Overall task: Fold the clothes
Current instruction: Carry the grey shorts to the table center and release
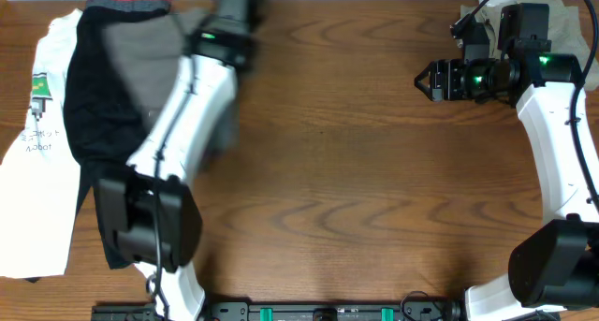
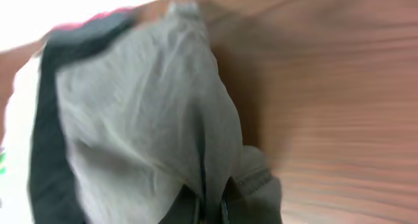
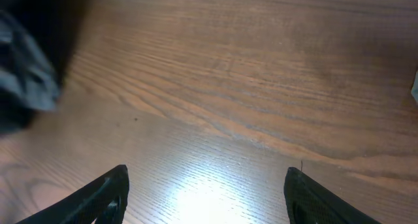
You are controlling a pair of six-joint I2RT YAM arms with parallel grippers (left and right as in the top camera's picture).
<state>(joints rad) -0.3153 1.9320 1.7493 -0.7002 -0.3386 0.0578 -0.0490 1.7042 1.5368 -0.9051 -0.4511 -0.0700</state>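
A grey garment [image 1: 140, 64] hangs at the far left of the table, over a black garment [image 1: 89, 106] with a red waistband and a white printed T-shirt [image 1: 37, 171]. My left gripper [image 1: 234, 17] is shut on a fold of the grey garment [image 2: 157, 119] and holds it up near the table's far edge; the fingertips [image 2: 209, 208] pinch the cloth at the bottom of the blurred left wrist view. My right gripper [image 1: 426, 80] is open and empty over bare wood at the far right; its two fingers [image 3: 206, 191] show wide apart.
A pale cloth [image 1: 562, 21] lies at the far right corner behind my right arm. The wooden table top [image 1: 374, 171] stretches between the two arms. A dark blurred shape [image 3: 26, 74] shows at the left of the right wrist view.
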